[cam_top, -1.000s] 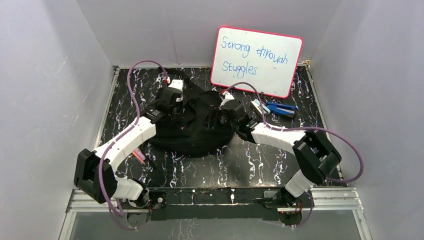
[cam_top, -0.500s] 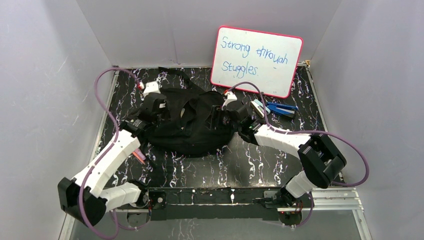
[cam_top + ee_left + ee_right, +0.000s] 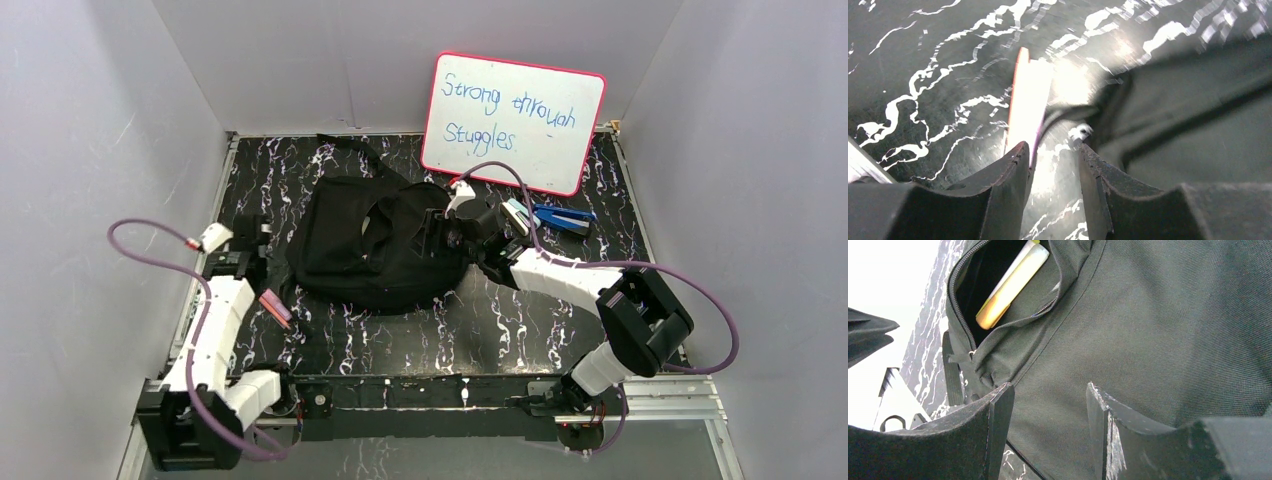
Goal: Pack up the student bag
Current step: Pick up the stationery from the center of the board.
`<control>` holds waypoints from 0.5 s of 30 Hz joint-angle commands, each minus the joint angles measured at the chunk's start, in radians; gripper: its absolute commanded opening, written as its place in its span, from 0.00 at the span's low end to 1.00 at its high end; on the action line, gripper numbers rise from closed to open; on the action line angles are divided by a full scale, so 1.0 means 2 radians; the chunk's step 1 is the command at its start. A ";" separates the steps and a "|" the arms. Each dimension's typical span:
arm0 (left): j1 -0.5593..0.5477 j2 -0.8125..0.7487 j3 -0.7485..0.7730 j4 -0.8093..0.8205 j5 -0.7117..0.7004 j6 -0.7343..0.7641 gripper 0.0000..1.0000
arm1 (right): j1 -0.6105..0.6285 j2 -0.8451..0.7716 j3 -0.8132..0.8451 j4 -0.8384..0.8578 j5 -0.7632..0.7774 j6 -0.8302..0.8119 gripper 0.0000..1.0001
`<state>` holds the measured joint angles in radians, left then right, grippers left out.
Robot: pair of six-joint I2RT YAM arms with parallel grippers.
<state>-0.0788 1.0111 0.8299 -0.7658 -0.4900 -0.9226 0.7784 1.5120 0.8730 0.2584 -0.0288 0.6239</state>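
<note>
The student bag [image 3: 370, 245] is a black fabric backpack lying in the middle of the table. Its pocket is unzipped, and in the right wrist view a yellow-and-white pen-like item [image 3: 1013, 282] lies inside the opening. My right gripper [image 3: 440, 232] is open at the bag's right side, its jaws [image 3: 1048, 390] just over the bag's fabric [image 3: 1158, 325] with nothing between them. My left gripper [image 3: 250, 238] is open and empty, left of the bag. In the left wrist view it [image 3: 1052, 150] hovers over the table, with a pink flat item [image 3: 1028, 105] ahead and the bag's edge [image 3: 1198, 100] to the right.
A pink-framed whiteboard [image 3: 512, 120] leans on the back wall. Blue and white small items [image 3: 555, 217] lie right of the bag. The pink item [image 3: 275, 305] lies at the bag's front left. Grey walls close in on three sides.
My left arm has drawn back from the bag's top left to the table's left side, leaving the bag lying flatter. My right arm has barely moved.
</note>
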 commanded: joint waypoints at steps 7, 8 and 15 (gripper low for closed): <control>0.164 0.097 -0.027 0.119 0.177 0.054 0.36 | -0.010 0.005 0.009 0.020 -0.026 -0.007 0.64; 0.164 0.100 -0.025 0.124 0.176 0.060 0.36 | -0.011 0.005 0.009 0.020 -0.026 -0.007 0.64; 0.165 0.115 -0.032 0.120 0.158 0.064 0.36 | -0.017 0.002 -0.005 0.026 -0.024 -0.002 0.64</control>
<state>0.2413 1.2335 0.7616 -0.5297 -0.1703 -0.8085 0.7532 1.5269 0.8730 0.2584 -0.0738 0.6239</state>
